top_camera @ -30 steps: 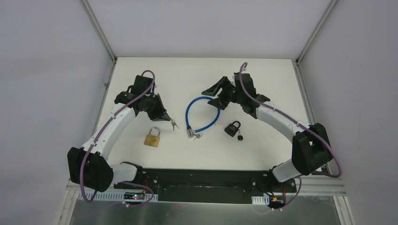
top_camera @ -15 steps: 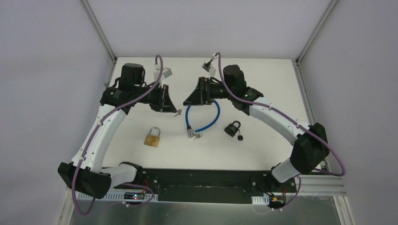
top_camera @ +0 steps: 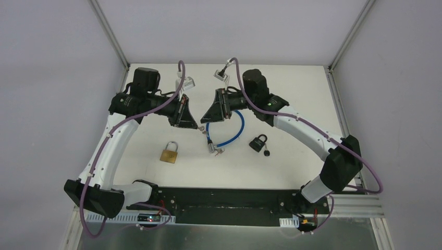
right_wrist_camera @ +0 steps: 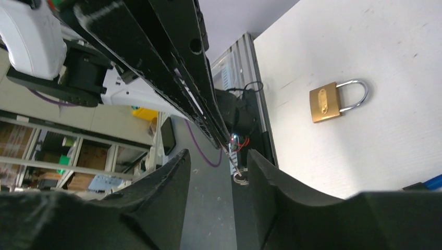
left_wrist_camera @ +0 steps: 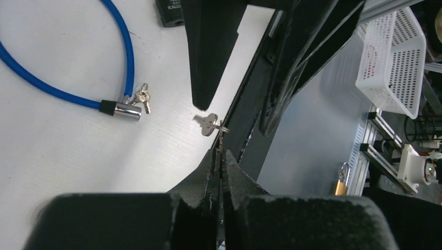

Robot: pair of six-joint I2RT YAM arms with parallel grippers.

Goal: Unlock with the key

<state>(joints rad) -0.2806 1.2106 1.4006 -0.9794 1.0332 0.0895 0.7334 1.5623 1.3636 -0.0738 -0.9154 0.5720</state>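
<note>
The left gripper is clamped on the key and holds it aloft over mid-desk, apparently for a handover. The right gripper faces it, jaws apart either side of the key, not closed on it. The brass padlock lies towards the desk's near edge, left of centre.

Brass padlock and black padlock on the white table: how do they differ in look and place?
The brass padlock has a gold body and a silver shackle; the black padlock is dark all over. The brass padlock lies left of the blue cable lock, the black padlock right of it. Both lie flat on the white table.
</note>
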